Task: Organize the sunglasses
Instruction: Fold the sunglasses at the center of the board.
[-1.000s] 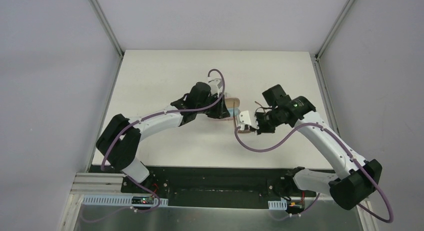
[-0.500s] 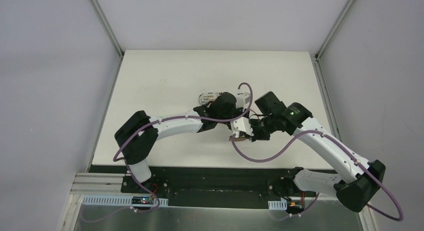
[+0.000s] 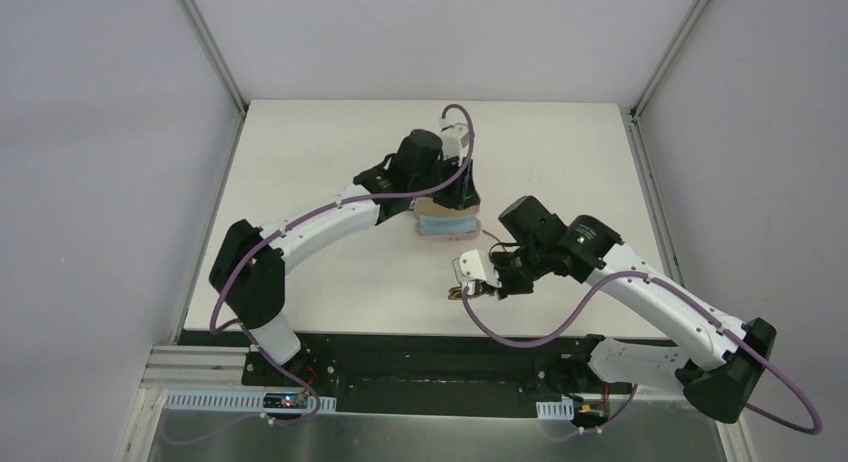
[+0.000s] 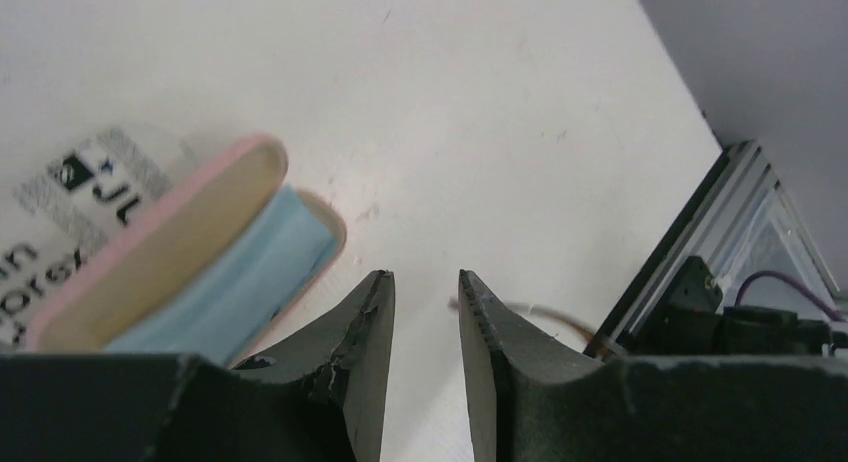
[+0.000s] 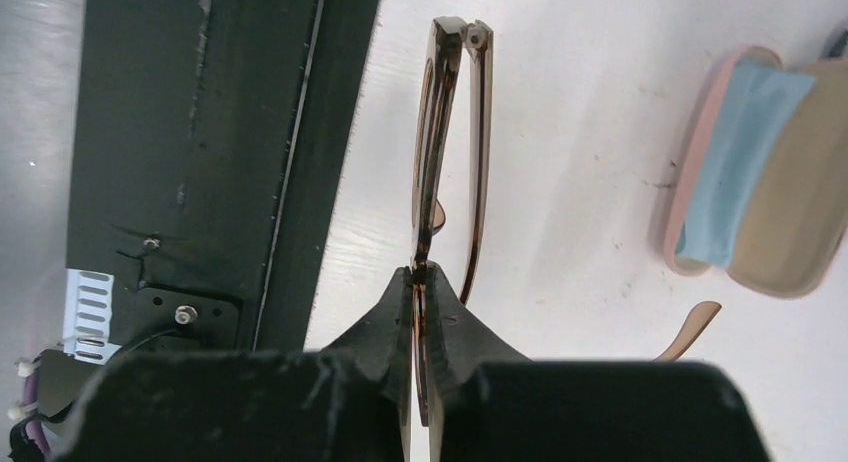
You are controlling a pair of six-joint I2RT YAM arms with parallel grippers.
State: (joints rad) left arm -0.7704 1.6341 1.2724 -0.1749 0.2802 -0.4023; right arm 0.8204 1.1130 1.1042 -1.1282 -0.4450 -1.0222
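Brown sunglasses [image 3: 458,294] sit at the near edge of the table [image 3: 300,182] in my right gripper [image 3: 470,287], apart from the open pink case [image 3: 445,235] under my left arm. At the left wrist, my left gripper [image 4: 425,287] stands apart and empty beside the case and its blue cloth [image 4: 235,282]. At the right wrist, my fingers [image 5: 385,312] are clamped on the frame with one temple splayed. I'd fold that temple, then line the glasses up lengthwise before lowering them in.

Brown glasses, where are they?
Right wrist view: the right pincer pinches the brown glasses by the front of the table, open pink case to their right.
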